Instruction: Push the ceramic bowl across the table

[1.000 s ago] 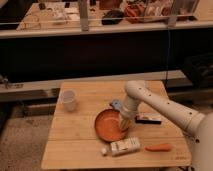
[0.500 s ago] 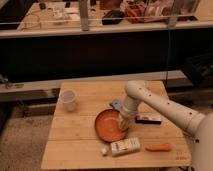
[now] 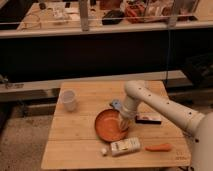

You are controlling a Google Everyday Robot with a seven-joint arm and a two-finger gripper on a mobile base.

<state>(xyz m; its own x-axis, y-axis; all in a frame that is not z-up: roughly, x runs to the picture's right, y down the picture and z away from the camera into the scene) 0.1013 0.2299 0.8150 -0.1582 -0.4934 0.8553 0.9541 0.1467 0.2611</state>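
The ceramic bowl (image 3: 109,125) is a wide, shallow orange-brown dish lying near the middle of the light wooden table (image 3: 80,150). My white arm reaches in from the right and bends down over it. The gripper (image 3: 123,124) hangs at the bowl's right rim, touching or just above it. The bowl's right edge is partly hidden behind the gripper.
A translucent white cup (image 3: 68,100) stands at the table's left rear. A white bottle (image 3: 124,146) lies just in front of the bowl. An orange carrot-like item (image 3: 158,147) lies front right. A dark flat packet (image 3: 149,119) lies right of the arm. A small blue object (image 3: 116,104) sits behind the bowl.
The bowl has not shifted, and the gripper has stayed at the right rim. The other objects stay where they were.
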